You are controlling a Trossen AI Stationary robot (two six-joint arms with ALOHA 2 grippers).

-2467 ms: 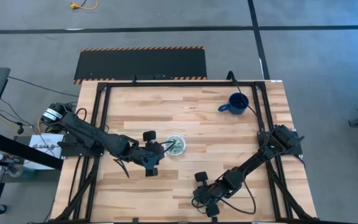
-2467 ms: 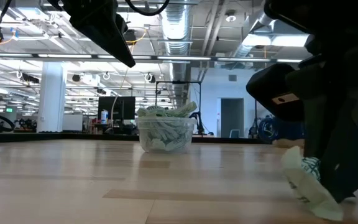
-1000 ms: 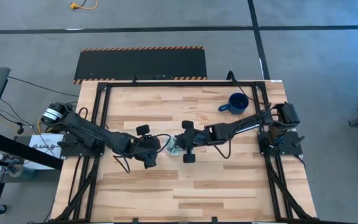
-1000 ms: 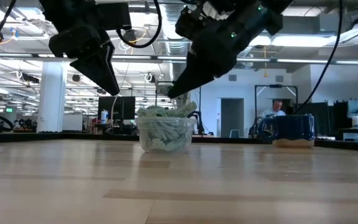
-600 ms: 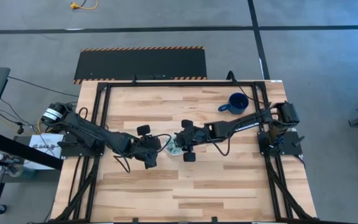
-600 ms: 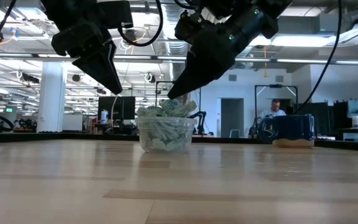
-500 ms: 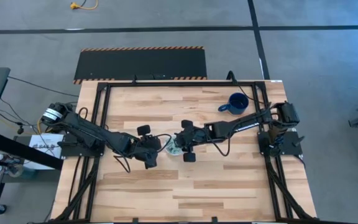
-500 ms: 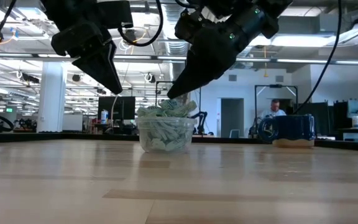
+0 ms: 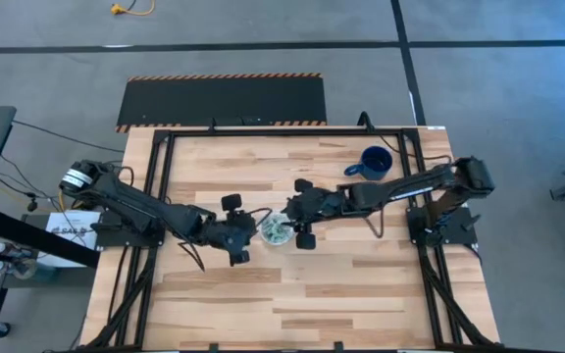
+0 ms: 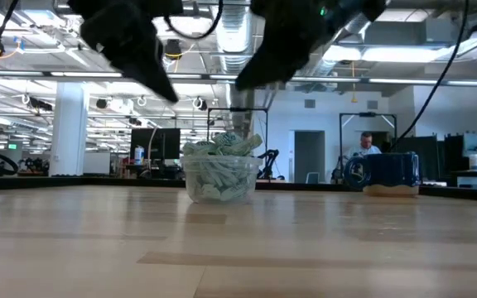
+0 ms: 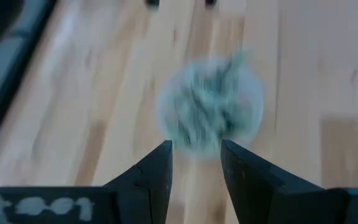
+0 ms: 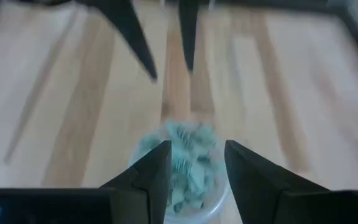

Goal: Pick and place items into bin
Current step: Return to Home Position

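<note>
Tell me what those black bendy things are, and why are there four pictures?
They are two robot arms, each ending in a two-finger pincher called a gripper. One picture looks down from above, one looks across the wooden table at table height, and two come from cameras on the wrists. In the middle stands a clear cup heaped with little green-and-white packets. A blue mug sits toward the back right. The left gripper and the right gripper hang above the cup on either side, both open, holding nothing.
</note>
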